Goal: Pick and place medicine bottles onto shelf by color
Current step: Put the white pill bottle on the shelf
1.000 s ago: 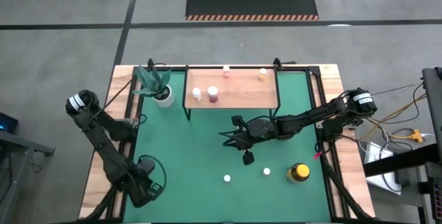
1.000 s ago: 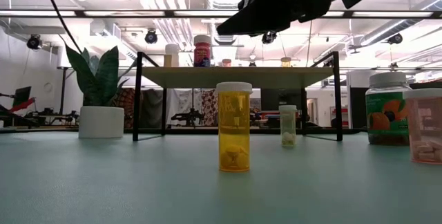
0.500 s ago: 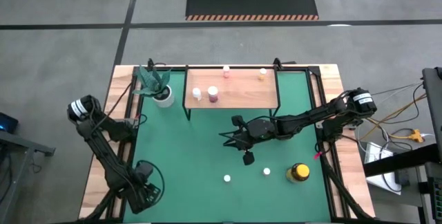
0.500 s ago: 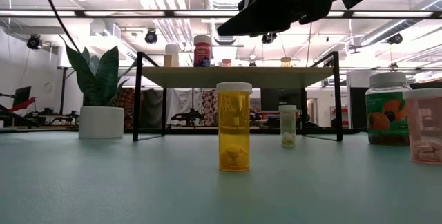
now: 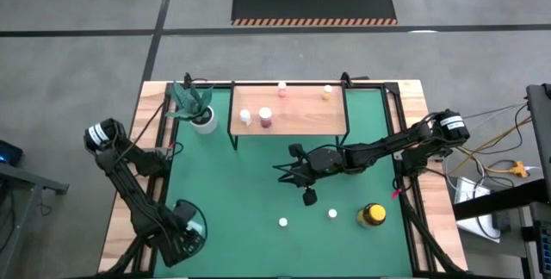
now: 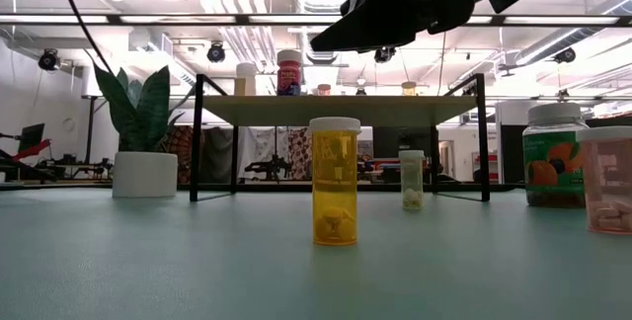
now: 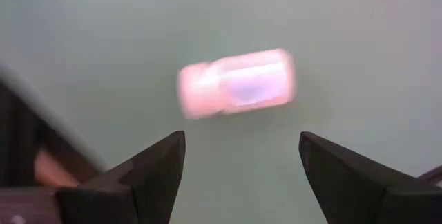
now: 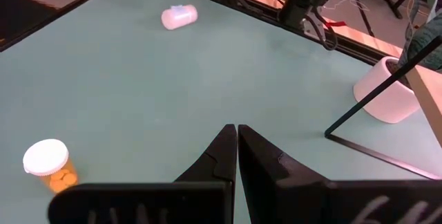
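1. Pink plastic: a small pink bottle (image 7: 236, 83) lies on its side at the table's near-left corner, directly under the left end effector (image 7: 238, 172), whose fingers are spread to straddle it, likely for a pick.
2. The shelf (image 5: 288, 111) along the far edge carries four bottles.
3. The right end effector (image 5: 284, 176), pressed together and empty, hovers mid-table near an orange bottle (image 5: 311, 196).

Green mat (image 5: 250, 184) — potted plant (image 5: 196, 107) far-left.
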Tool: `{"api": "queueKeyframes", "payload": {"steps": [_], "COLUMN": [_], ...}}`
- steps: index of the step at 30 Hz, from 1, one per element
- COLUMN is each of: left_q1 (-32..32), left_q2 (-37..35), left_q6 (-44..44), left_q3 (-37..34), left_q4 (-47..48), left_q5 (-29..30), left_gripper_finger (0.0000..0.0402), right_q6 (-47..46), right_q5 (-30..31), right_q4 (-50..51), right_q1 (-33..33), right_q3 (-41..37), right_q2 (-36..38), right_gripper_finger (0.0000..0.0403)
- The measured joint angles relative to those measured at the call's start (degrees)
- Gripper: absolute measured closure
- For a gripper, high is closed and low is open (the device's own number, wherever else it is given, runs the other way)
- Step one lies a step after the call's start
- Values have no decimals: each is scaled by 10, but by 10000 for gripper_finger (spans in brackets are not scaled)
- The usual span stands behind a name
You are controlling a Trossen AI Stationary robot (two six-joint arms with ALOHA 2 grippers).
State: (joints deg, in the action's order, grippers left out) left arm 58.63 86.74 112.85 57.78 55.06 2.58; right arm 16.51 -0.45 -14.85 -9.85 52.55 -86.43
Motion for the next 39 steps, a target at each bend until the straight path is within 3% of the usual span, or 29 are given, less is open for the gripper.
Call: {"api": "queueKeyframes", "payload": {"steps": [4,11,19,32,36,39], "left_q1": [-2,-1,-1,-6,-9,-17], "left_q2": [19,66,102,99,85,66], "left_q6": [-97,-231,-248,-247,-244,-237], "left_q3": [0,-1,-4,-38,-31,-23], "left_q4": [-6,9,35,4,6,6], "left_q5": [51,83,111,121,152,226], "left_gripper_finger": [134,134,157,280,280,280], "right_q6": [0,0,-4,-16,-16,-15], "right_q5": [0,0,0,0,0,0], "right_q4": [0,0,0,7,13,12], "right_q1": [0,0,0,0,0,0], "right_q3": [0,-2,-3,-3,-3,-3], "right_q2": [0,0,0,0,0,0], "right_gripper_finger": [394,394,394,394,394,394]}}
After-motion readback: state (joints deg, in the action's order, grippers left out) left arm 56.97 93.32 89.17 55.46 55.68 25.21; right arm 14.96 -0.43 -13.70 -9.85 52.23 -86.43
